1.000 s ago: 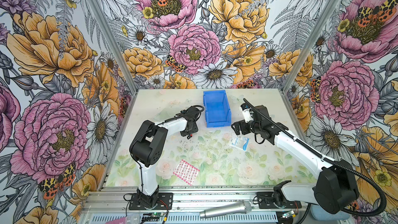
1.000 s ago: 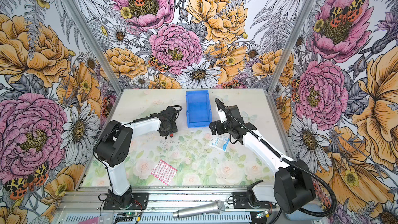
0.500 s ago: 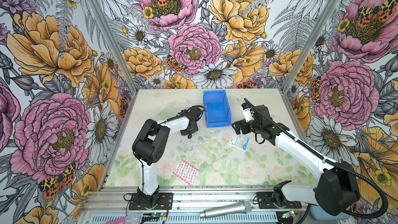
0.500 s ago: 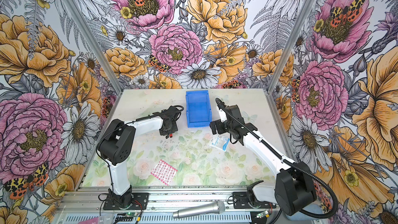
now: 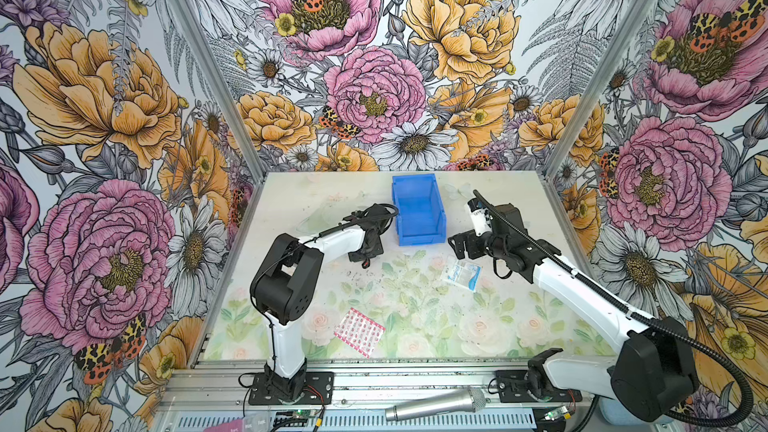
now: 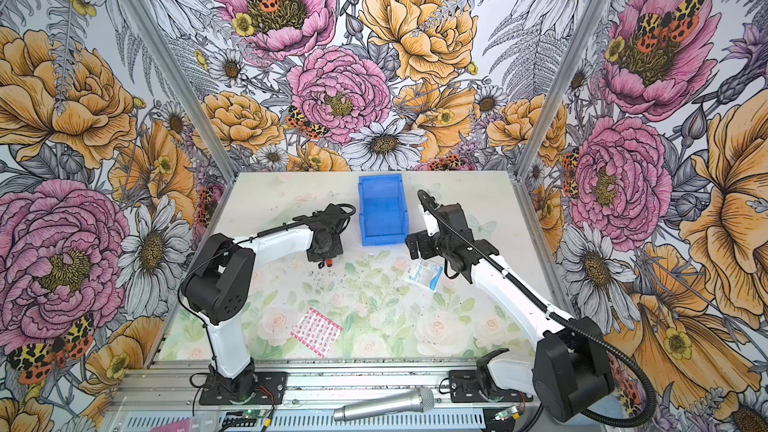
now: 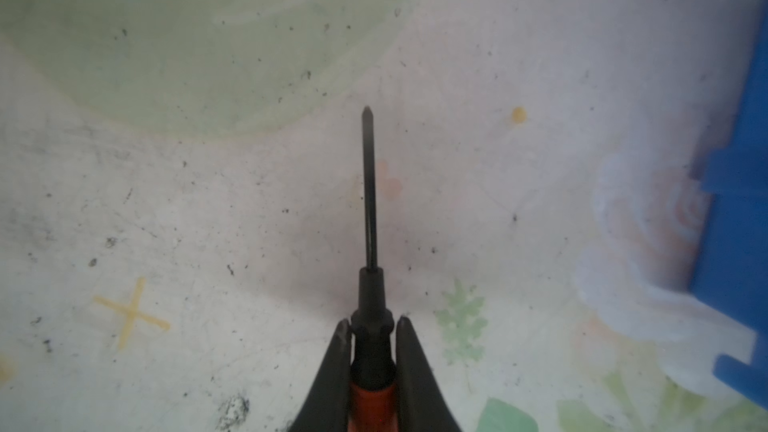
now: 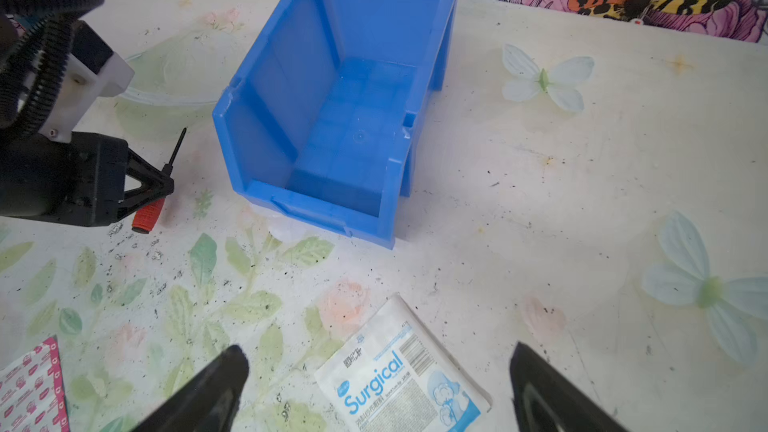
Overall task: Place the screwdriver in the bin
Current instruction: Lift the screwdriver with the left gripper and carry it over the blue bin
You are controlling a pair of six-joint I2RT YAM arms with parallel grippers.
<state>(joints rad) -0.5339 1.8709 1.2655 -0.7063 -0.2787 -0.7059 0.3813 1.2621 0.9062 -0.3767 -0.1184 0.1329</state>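
Left jaws: closed tight on the screwdriver (image 7: 371, 297), pinching the black collar just ahead of the red handle. The shaft juts straight forward from between them with its tip free, and the red butt (image 8: 143, 218) trails behind under the wrist. Screwdriver position: low over the surface (image 5: 415, 305), just left of the bin (image 8: 270, 76) and apart from it. Whether the butt touches the surface cannot be told. Long axis: roughly front to back, tip toward the rear, near parallel to the bin's long side. Key relation: the bin (image 5: 417, 238) lies to the right of the left jaws, its tall side wall facing them and its lower lip toward the front. By judgement, the load must rise above that wall and then shift right before release. The left arm (image 6: 282, 243) is the nearer one and already has the load. Right jaws: spread wide, holding nothing, poised above a packet (image 8: 399, 380) near the bin's front right corner. Outlying items: sticker sheet (image 5: 359, 331) toward the front of the surface, and a microphone (image 5: 432, 405) on the front rail.
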